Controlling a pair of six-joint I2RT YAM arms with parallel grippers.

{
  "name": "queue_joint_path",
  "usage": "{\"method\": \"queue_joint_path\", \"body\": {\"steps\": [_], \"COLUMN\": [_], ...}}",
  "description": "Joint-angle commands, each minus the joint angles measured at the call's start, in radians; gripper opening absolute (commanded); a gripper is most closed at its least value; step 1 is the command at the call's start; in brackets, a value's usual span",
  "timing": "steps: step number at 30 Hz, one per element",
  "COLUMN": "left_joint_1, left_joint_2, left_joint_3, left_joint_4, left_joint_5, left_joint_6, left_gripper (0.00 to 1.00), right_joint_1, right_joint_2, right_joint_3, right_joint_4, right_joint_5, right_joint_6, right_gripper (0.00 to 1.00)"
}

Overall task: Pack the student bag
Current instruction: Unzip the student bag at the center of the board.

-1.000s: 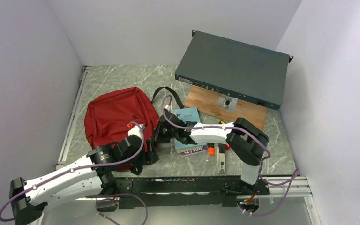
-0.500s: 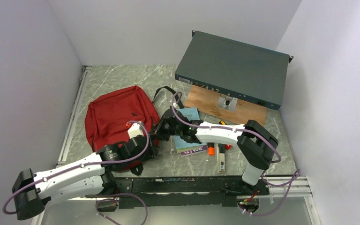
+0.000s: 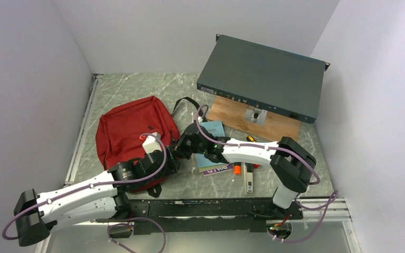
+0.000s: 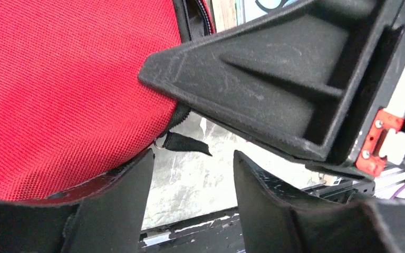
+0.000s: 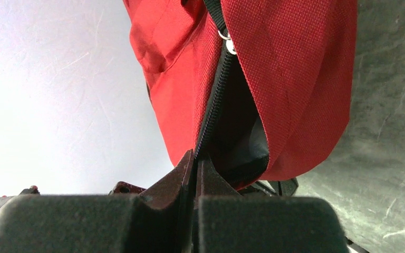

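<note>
Student bag [image 3: 129, 129] lies on the left side of the tabletop [image 3: 132, 87], with both arms at its near right corner. I see the right end effector [image 5: 196, 158] pressed together on the bag's zip edge, where the mouth gapes open. The left end effector [image 4: 192, 163] is close beside it, fingers spread, nothing between them. A black zip pull [image 4: 185, 142] hangs just beyond that gap. A teal box [image 3: 263, 76] sits far right.

student bag [image 3: 129, 129] lies left of the books [image 3: 214, 129], metal box [image 3: 263, 79] behind
</note>
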Motion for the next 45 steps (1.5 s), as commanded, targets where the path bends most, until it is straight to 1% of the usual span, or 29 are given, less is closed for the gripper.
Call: {"method": "queue_joint_path", "body": {"steps": [1,3,4,6,8,11,13,15,17,18,20,21,22,24,27,28,29,30,33,34,36,39,40,41,43,44,45], "left_joint_1": [-0.003,-0.003,-0.003,-0.004,-0.007,-0.007,-0.006,-0.007,-0.008,-0.007,-0.008,-0.007,-0.007,-0.007,-0.006,-0.006,-0.006,-0.006,-0.008,-0.008,-0.008,-0.005,-0.004,-0.003,-0.002,-0.002,-0.003], "left_joint_2": [0.0,0.022,0.033,0.056,0.08,0.103,0.112,0.123,0.135,0.14,0.151,0.155,0.158,0.161,0.156,0.15,0.141,0.128,0.068,0.039,-0.026,-0.115,-0.131,-0.148,-0.154,-0.151,-0.145], "left_joint_3": [0.002,0.017,0.023,0.041,0.062,0.086,0.09,0.099,0.109,0.114,0.123,0.131,0.139,0.151,0.129,0.118,0.101,0.084,0.016,-0.006,-0.041,-0.062,-0.061,-0.058,-0.044,-0.03,-0.02], "left_joint_4": [0.042,0.042,0.053,0.069,0.048,0.013,0.022,0.018,0.0,-0.017,-0.041,-0.056,-0.07,-0.092,-0.159,-0.17,-0.169,-0.16,-0.166,-0.182,-0.223,-0.282,-0.302,-0.308,-0.28,-0.264,-0.247], "left_joint_5": [-0.074,-0.09,-0.092,-0.107,-0.14,-0.194,-0.217,-0.229,-0.235,-0.238,-0.236,-0.227,-0.21,-0.156,-0.048,0.007,0.063,0.124,0.251,0.261,0.253,0.193,0.176,0.171,0.188,0.197,0.203], "left_joint_6": [-0.068,-0.086,-0.084,-0.079,-0.089,-0.103,-0.096,-0.093,-0.093,-0.101,-0.1,-0.094,-0.078,-0.037,-0.004,0.019,0.054,0.084,0.098,0.084,0.049,0.026,0.021,0.027,0.061,0.08,0.097], "left_gripper": [0.58,0.51,0.5,0.49,0.46,0.46,0.42,0.31,0.26,0.21,0.01,0.0,0.0,0.0,0.0,0.0,0.0,0.0,0.0,0.0,0.0,0.0,0.0,0.0,0.0,0.0,0.0], "right_joint_1": [0.025,0.035,0.039,0.045,0.054,0.067,0.072,0.075,0.074,0.074,0.074,0.074,0.073,0.057,-0.063,-0.106,-0.142,-0.176,-0.229,-0.234,-0.24,-0.244,-0.244,-0.243,-0.227,-0.219,-0.205], "right_joint_2": [-0.062,-0.065,-0.063,-0.06,-0.065,-0.079,-0.085,-0.091,-0.096,-0.098,-0.101,-0.101,-0.1,-0.091,-0.093,-0.112,-0.13,-0.139,-0.132,-0.123,-0.094,-0.058,-0.049,-0.047,-0.076,-0.094,-0.111], "right_joint_3": [-0.011,-0.018,-0.018,-0.018,-0.02,-0.023,-0.027,-0.039,-0.049,-0.051,-0.061,-0.057,-0.045,-0.002,-0.033,-0.053,-0.075,-0.074,0.029,0.068,0.129,0.194,0.209,0.219,0.193,0.173,0.157], "right_joint_4": [0.054,0.066,0.068,0.075,0.082,0.077,0.074,0.077,0.071,0.067,0.074,0.076,0.065,0.033,0.123,0.136,0.161,0.153,-0.044,-0.102,-0.203,-0.286,-0.314,-0.34,-0.334,-0.329,-0.329], "right_joint_5": [0.015,0.03,0.033,0.033,0.043,0.059,0.086,0.1,0.113,0.117,0.124,0.13,0.139,0.169,0.03,0.007,-0.008,-0.046,-0.06,-0.043,-0.048,-0.037,-0.042,-0.047,-0.054,-0.052,-0.045], "right_joint_6": [0.061,0.086,0.097,0.118,0.13,0.141,0.143,0.148,0.147,0.146,0.141,0.122,0.092,-0.035,-0.227,-0.282,-0.363,-0.461,-0.743,-0.824,-0.965,-1.085,-1.106,-1.118,-1.084,-1.052,-1.018], "right_gripper": [0.0,0.0,0.0,0.0,0.0,0.0,0.0,0.0,0.0,0.0,0.0,0.0,0.0,0.0,0.0,0.0,0.0,0.0,0.0,0.0,0.0,0.0,0.02,0.11,0.31,0.39,0.46]}}
